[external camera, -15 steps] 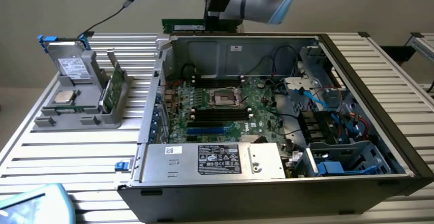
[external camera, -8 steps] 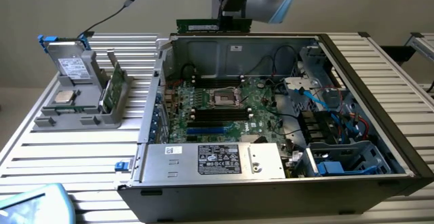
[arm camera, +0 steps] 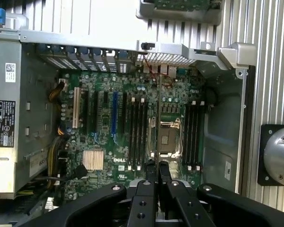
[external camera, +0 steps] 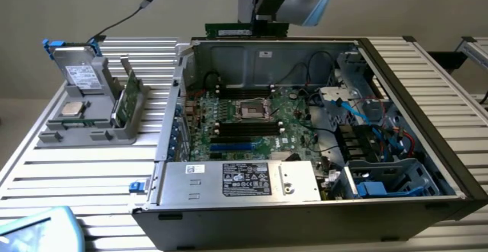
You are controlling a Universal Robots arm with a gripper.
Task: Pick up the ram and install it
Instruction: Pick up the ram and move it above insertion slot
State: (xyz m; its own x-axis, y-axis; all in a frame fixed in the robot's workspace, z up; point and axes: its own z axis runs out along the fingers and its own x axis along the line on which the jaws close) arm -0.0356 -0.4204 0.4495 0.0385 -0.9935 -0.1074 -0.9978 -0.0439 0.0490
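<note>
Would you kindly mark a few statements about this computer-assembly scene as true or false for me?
1. The gripper is shut on the ram. True.
2. The ram is seated in a motherboard slot. False: it is held in the air above the open computer case, clear of the motherboard.
3. A square silver processor chip lies in the grey holder on the exterior view's left. True.
4. A side panel covers the computer case. False: the case is open and the motherboard shows.
</note>
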